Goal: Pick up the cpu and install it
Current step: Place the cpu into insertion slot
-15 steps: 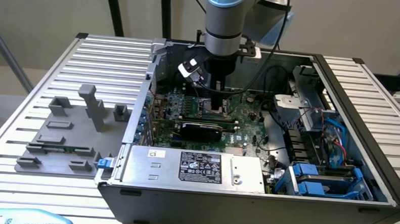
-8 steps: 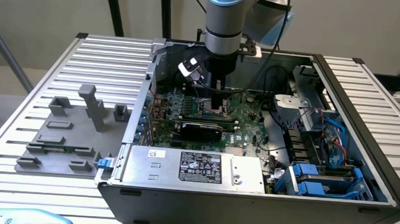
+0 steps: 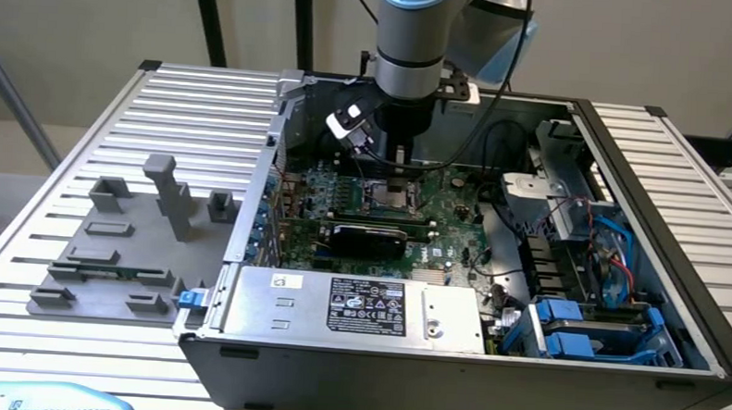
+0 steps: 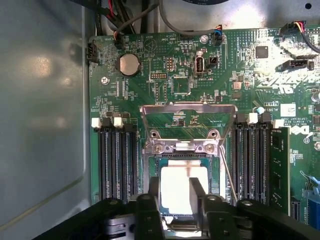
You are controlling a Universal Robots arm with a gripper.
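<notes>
Cpu: light, stiff, thin, likely fragile; grip 2 opposite edges. Hand over it at socket; cannot tell hand's state.

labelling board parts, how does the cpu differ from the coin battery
The cpu is square; the coin battery is round. The cpu looks larger than the battery. The cpu sits at the open socket, right by the gripper; the battery sits apart near a corner of the board. Both have bright metal tops.
</notes>
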